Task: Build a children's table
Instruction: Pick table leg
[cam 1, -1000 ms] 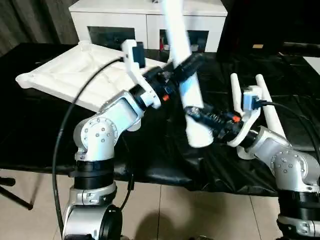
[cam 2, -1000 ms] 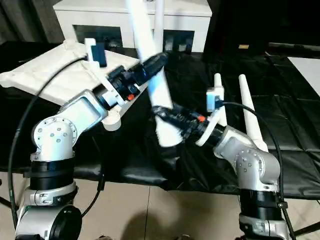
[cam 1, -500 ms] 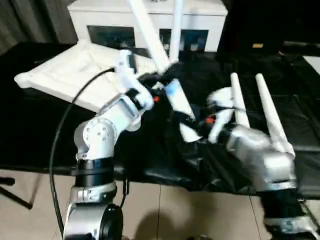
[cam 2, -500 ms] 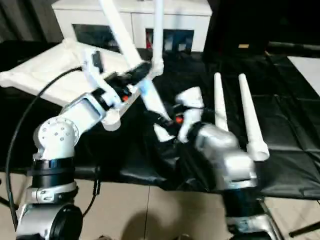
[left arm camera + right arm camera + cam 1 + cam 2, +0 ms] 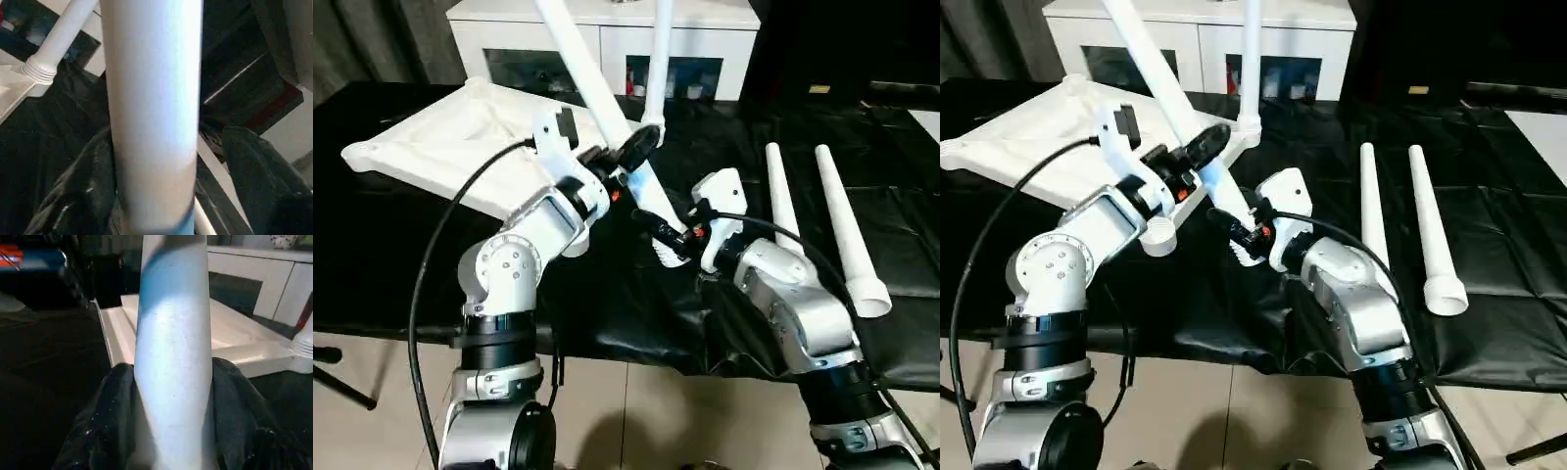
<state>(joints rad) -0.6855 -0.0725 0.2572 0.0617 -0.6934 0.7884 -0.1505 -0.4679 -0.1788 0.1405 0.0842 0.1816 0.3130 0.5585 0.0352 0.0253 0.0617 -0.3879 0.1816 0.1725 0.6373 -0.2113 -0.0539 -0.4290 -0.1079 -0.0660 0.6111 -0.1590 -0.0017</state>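
Already standing upright in the far corner socket of the tabletop (image 5: 440,147): one fitted leg (image 5: 658,59). Waiting on the black table's right side: two spare legs (image 5: 842,230). Carrying a fourth leg (image 5: 597,93) slanted beside the near corner; right gripper (image 5: 674,235) clamping its thick end, left gripper (image 5: 631,157) bracketing the shaft, grip unclear. Both forearms converging mid-table.

It looks like a room in a home or a test room — a white cabinet (image 5: 607,39) with glass doors stands behind a desk (image 5: 401,264) covered in black sheet, the floor (image 5: 372,431) has pale tiles.
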